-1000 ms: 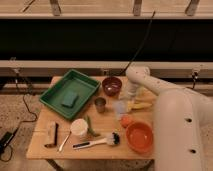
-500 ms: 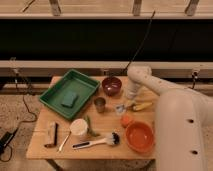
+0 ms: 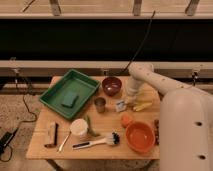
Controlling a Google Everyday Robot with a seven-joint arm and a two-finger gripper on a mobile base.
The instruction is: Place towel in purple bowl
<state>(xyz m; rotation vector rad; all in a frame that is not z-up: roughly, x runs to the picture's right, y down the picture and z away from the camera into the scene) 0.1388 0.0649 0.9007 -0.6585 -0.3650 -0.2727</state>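
The purple bowl (image 3: 111, 85) stands on the wooden table (image 3: 60, 122), at the back middle. A small pale towel (image 3: 120, 105) hangs from my closed gripper just in front and to the right of the bowl, next to a metal cup (image 3: 100, 104). My gripper (image 3: 123, 102) hangs from the white arm (image 3: 150, 80) and is right at the towel, covering part of it. The bowl looks empty.
A green tray (image 3: 55, 95) with a green sponge (image 3: 70, 100) is at the left. A banana (image 3: 142, 106), an orange bowl (image 3: 139, 137), a small orange object (image 3: 126, 120), a brush (image 3: 97, 142), a white cup (image 3: 78, 127) and a wooden block (image 3: 51, 135) lie around.
The arm has risen slightly, with my gripper now closed on the towel. The other objects have not moved.
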